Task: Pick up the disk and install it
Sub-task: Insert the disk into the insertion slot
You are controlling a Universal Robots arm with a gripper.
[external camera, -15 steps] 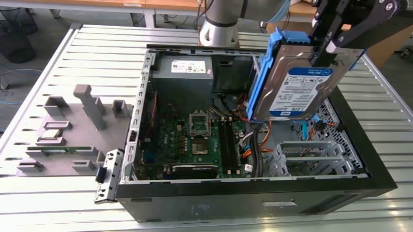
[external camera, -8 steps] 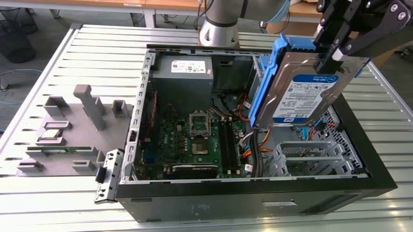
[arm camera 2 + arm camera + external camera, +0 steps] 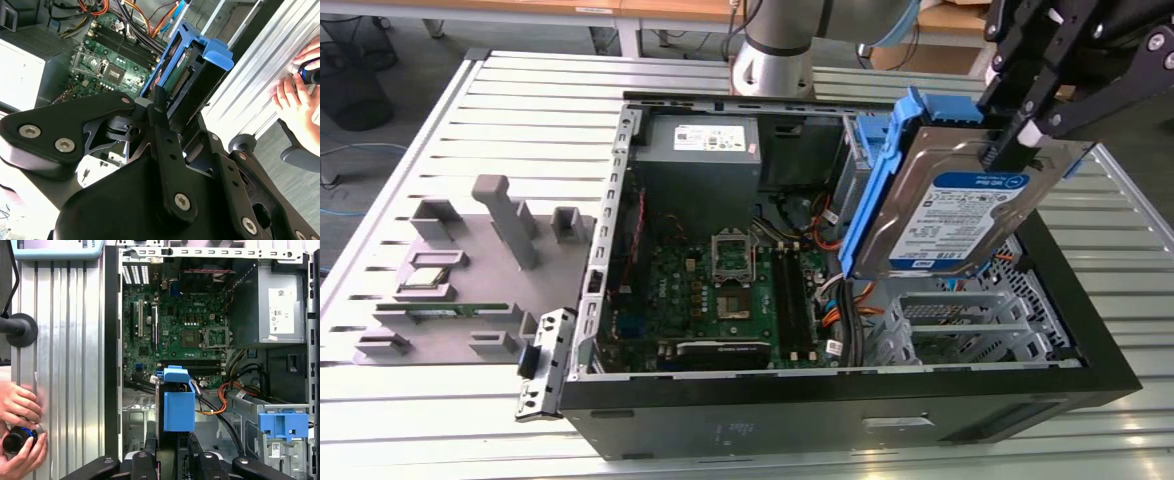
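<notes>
Open computer case (image 3: 787, 425) sits beside grey fixture (image 3: 507, 225).

Tilted disk (image 3: 958, 218) in tool (image 3: 1009, 150), above open computer case (image 3: 854, 425)

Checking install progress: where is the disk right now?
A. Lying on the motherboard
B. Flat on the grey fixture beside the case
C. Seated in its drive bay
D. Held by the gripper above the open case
D: in the exterior view the gripper is shut on the top edge of the disk, which hangs on edge over the open computer case.
</notes>
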